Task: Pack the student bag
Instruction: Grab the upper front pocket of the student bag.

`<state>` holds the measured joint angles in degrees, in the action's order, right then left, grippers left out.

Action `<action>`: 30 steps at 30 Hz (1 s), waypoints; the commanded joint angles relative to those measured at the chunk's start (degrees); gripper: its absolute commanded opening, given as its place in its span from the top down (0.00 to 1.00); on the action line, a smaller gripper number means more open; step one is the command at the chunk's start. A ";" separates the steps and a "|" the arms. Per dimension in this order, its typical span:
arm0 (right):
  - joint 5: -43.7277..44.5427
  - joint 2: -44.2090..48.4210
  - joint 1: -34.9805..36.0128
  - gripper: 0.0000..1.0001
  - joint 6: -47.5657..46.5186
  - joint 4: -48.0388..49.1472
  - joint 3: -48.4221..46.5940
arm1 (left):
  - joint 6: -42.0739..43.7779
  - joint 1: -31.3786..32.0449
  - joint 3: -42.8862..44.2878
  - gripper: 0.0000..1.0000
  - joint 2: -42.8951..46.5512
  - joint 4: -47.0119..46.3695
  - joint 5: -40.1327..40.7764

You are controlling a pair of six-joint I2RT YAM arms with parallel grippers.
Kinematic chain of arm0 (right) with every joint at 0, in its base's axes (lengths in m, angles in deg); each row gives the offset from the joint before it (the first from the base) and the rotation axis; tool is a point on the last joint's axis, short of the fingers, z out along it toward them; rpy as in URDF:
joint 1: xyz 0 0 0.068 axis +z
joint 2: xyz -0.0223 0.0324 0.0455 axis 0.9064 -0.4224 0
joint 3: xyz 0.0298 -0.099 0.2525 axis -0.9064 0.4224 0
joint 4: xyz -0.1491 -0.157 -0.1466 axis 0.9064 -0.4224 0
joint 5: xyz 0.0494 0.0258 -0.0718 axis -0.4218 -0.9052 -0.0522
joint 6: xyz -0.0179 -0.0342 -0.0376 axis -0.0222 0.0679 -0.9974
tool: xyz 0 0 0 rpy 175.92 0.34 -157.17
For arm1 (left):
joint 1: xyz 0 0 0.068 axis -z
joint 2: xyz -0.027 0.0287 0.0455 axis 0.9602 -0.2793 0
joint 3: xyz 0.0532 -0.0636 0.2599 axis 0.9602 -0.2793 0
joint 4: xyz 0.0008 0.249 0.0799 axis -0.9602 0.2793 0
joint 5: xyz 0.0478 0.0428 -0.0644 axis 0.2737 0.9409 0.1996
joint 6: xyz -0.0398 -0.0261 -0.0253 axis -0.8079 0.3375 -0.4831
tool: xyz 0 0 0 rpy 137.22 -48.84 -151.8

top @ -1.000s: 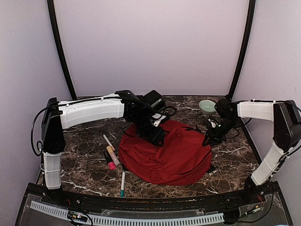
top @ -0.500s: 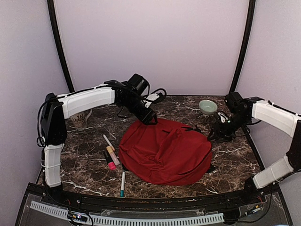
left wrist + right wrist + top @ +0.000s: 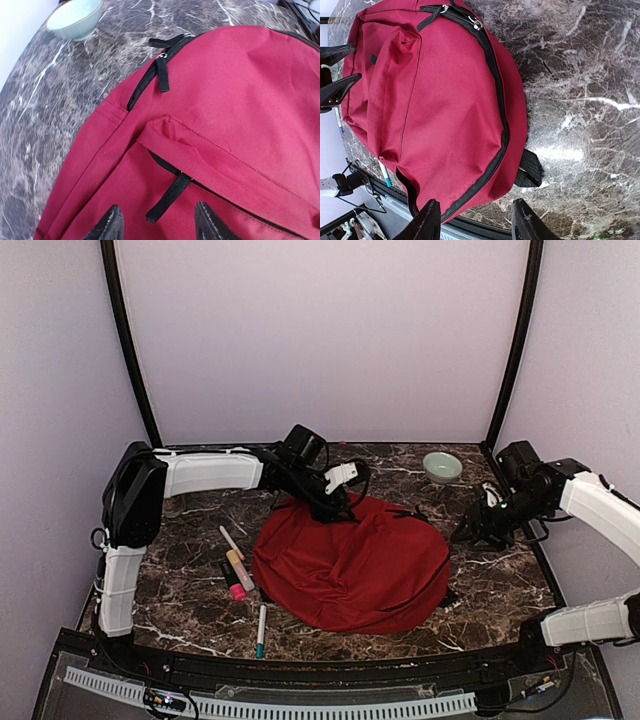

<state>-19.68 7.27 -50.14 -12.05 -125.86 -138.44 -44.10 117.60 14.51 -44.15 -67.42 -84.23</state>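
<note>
Red student bag point(image 3: 350, 565) is lying flat pretty much in the middle of the marble table point(image 3: 190, 610), with a few markers point(image 3: 236, 570) just off its left side and a pale green bowl point(image 3: 442, 466) at the far right. Left gripper point(image 3: 338, 508) hangs over the bag's far edge, fingers apart and nothing pinched, a black zip pull point(image 3: 167, 197) showing below the gap. Right gripper point(image 3: 474, 534) sits off the bag's right side, near but not touching, fingers spread too and holding nothing.
</note>
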 commanded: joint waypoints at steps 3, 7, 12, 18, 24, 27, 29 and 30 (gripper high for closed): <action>-0.18 3.31 0.32 0.50 4.19 -1.32 2.75 | 11.25 -0.62 -0.25 0.49 -2.38 -2.23 -5.46; -0.01 4.63 0.40 0.50 4.85 -2.13 3.26 | 12.47 -1.16 2.07 0.51 -4.96 -1.03 -7.64; -0.23 5.18 0.48 0.50 5.57 -2.59 3.76 | 10.13 -1.44 3.78 0.51 -7.99 -1.34 -8.91; 0.00 4.43 0.57 0.51 5.43 -2.05 3.22 | 7.71 -1.44 4.59 0.62 -7.69 -0.89 -10.32; -1.00 2.53 0.57 0.51 5.03 0.85 4.41 | 6.96 -1.45 2.65 0.77 -4.07 1.20 -9.81; -1.23 1.36 0.59 0.51 4.47 1.78 4.23 | 6.28 -1.36 2.17 0.82 -3.77 1.04 -10.22; -1.40 0.58 0.59 0.52 4.14 2.12 3.90 | 5.74 -1.24 1.79 0.83 -3.76 0.16 -10.14; -1.40 0.25 0.56 0.52 4.05 2.24 3.74 | 5.58 -1.13 1.83 0.86 -3.78 0.13 -10.06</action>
<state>-20.25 8.54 -50.01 -7.29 -126.06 -134.69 -37.23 116.33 17.28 -52.34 -68.05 -92.89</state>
